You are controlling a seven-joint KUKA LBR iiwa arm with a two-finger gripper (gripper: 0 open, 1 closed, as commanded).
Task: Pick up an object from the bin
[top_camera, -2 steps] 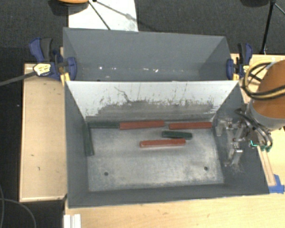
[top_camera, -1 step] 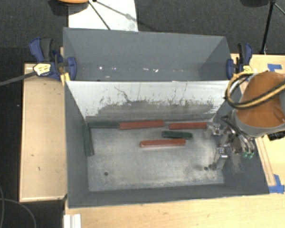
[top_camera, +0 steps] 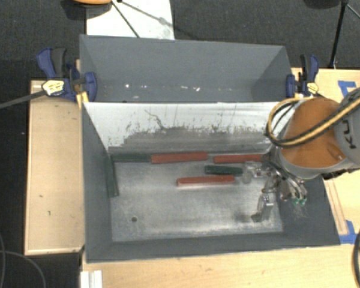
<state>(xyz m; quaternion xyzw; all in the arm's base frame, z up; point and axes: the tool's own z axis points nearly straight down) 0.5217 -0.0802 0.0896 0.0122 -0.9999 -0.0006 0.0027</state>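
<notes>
camera view: the grey bin [top_camera: 186, 77] takes up the middle of the frame, with its tall back wall toward the top and its scuffed floor below. six slim bars lie in it. along the foot of the back wall, left to right, lie the back green bar [top_camera: 130, 158], the long red bar [top_camera: 179, 157] and the short red bar [top_camera: 237, 158], roughly in one row. the left green bar [top_camera: 112, 176] lies along the left wall, pointing down the frame. nearer the middle lies the mid green bar [top_camera: 219, 170], and just below it the mid red bar [top_camera: 205, 182], both running across the frame. the gripper [top_camera: 263, 212] hangs at the lower right of the bin floor over bare metal, to the right of those two middle bars and near their right ends. i cannot tell whether it is wide or narrow. above it, at the frame's right, are the arm's orange cover [top_camera: 312, 140] and its looping cables [top_camera: 282, 125]. a dark floor [top_camera: 18, 17] surrounds the bin in the upper part of the frame.
</notes>
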